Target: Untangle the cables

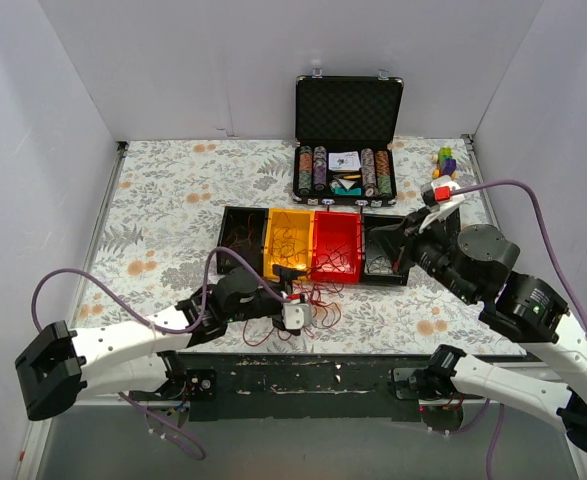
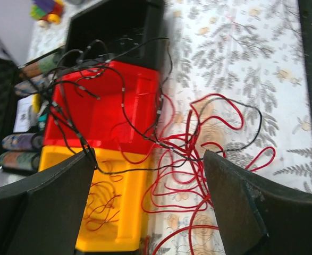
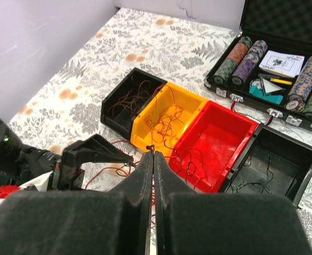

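The cables (image 1: 318, 305) are a loose nest of red strands with some black, lying on the floral cloth in front of the yellow bin (image 1: 288, 242) and red bin (image 1: 336, 245). In the left wrist view the red loops (image 2: 190, 159) lie between the wide-open fingers of my left gripper (image 2: 149, 159), which is low over them (image 1: 293, 300). A black strand (image 2: 121, 85) rises from the nest across the red bin. My right gripper (image 3: 153, 154) is shut on the end of that thin black cable (image 3: 151, 149), held high above the bins (image 1: 405, 240).
A black bin (image 1: 241, 232) stands left of the yellow one and another black bin (image 1: 383, 252) right of the red one; all but the red one hold loose wire bits. An open poker chip case (image 1: 346, 150) stands behind them. Small toys (image 1: 445, 160) sit at the back right.
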`<state>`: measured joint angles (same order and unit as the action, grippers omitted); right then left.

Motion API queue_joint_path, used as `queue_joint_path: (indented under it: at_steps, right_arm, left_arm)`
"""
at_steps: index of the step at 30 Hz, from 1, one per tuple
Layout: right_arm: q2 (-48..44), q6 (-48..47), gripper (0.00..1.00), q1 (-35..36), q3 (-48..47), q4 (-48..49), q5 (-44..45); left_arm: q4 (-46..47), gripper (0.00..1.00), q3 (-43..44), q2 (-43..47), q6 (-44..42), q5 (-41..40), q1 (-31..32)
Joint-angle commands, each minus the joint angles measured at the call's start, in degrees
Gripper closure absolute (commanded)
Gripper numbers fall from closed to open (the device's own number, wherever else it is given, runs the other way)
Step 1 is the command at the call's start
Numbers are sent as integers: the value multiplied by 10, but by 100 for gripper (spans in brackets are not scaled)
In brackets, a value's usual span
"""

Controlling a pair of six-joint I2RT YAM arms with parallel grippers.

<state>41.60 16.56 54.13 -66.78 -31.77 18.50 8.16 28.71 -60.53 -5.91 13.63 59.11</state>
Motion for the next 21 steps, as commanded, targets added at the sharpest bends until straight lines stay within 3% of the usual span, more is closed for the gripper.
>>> queue_joint_path:
  at_steps: [1,3,7,12,17,21]
  right_arm:
    - [-17,6,99,-2,-10,88,27]
    - [-17,11,99,-2,-4,83,26]
    - [-16,17,99,-2,3,76,22]
    - [-18,26,99,-2,10,72,10]
    - [-17,30,99,-2,7,84,-8]
    - [-21,35,99,-2,7,85,-21]
  left_arm:
    - [55,16,-16,80,47,-37,-4]
    - [46,16,-8,113,55,-5,-1]
    - [0,11,24,134,104,-18,3]
    - [-52,9,25,146,100,10,3]
    - [-56,9,6,65,110,51,3]
    - [53,8,6,-24,165,33,3]
